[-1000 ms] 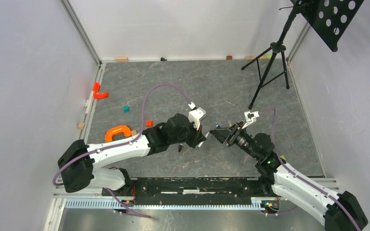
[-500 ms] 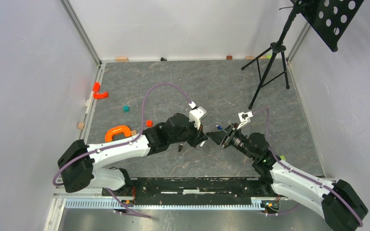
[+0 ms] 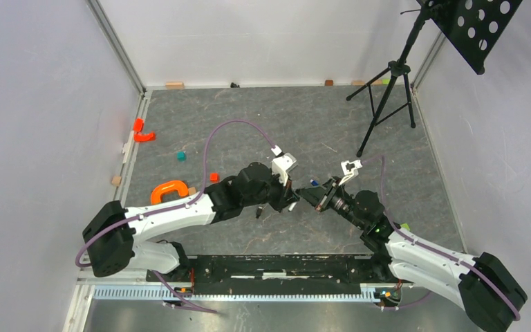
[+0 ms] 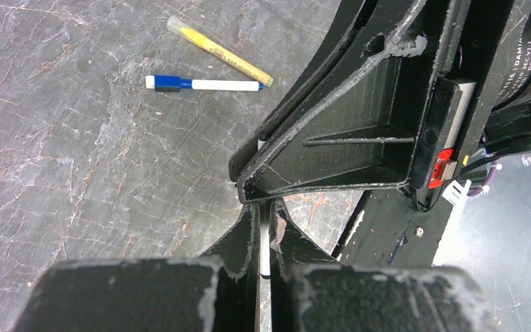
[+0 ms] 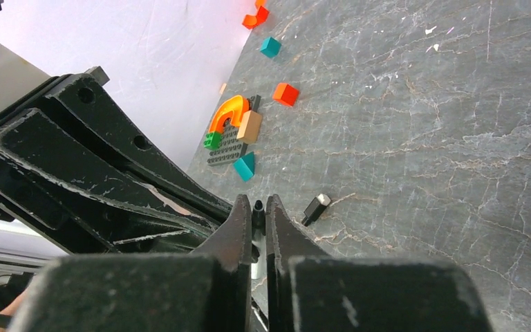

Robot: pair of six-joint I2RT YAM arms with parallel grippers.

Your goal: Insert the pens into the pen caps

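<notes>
My left gripper (image 4: 265, 207) is shut on a white pen (image 4: 265, 238) held aslant between its fingers. My right gripper (image 5: 256, 202) meets it tip to tip at mid-table and is shut on the same pen's black-tipped end (image 5: 258, 207). In the top view the two grippers (image 3: 292, 199) (image 3: 305, 196) touch. A black pen cap (image 5: 315, 208) with a pale end lies on the table just left of my right fingertips. A yellow pen (image 4: 218, 50) and a white pen wearing a blue cap (image 4: 204, 84) lie side by side beyond.
An orange arch (image 5: 228, 114) stands on a dark baseplate with a tan block (image 5: 250, 126) and a teal piece. An orange-red cube (image 5: 285, 93) and a teal cube (image 5: 270, 46) lie farther out. A black tripod (image 3: 387, 97) stands at the back right.
My right gripper has moved left up to the left gripper and closed from open onto the pen's end. The left arm has stayed still, shut on the pen.
</notes>
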